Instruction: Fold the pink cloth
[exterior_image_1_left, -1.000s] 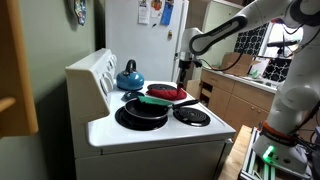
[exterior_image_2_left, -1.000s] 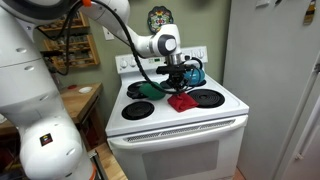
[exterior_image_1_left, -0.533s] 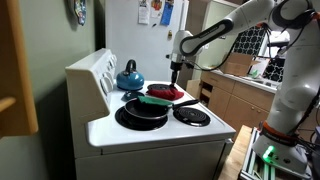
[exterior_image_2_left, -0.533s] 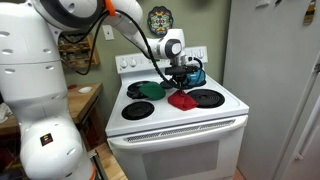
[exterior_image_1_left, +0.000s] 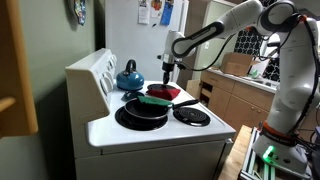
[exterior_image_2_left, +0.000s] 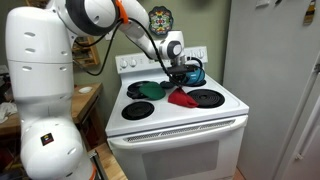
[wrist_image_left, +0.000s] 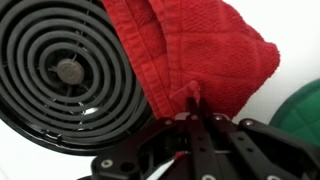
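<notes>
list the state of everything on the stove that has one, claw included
cloth: bunched up, one edge pinched in the claw
claw: shut on the cloth
coil burner: dark, not glowing
kettle: upright at the back of the stove
green piece: lying beside the cloth, free of the claw

The pictures show 1 stove (exterior_image_2_left: 172, 118), and on it I count 1 pink cloth (exterior_image_2_left: 181, 98), 1 green piece (exterior_image_2_left: 148, 90), 1 black pan (exterior_image_1_left: 135, 118) and 1 blue kettle (exterior_image_1_left: 129, 76). In an exterior view 2 bare burners can be seen, 1 large burner (exterior_image_2_left: 138, 110) and 1 other burner (exterior_image_2_left: 207, 98); the wrist view shows only 1 coil (wrist_image_left: 65, 70). There is 1 robot arm (exterior_image_1_left: 215, 28) with 1 gripper (wrist_image_left: 192, 108). There is also 1 fridge (exterior_image_2_left: 270, 80), and 1 round ornament (exterior_image_2_left: 160, 18) on the wall.
</notes>
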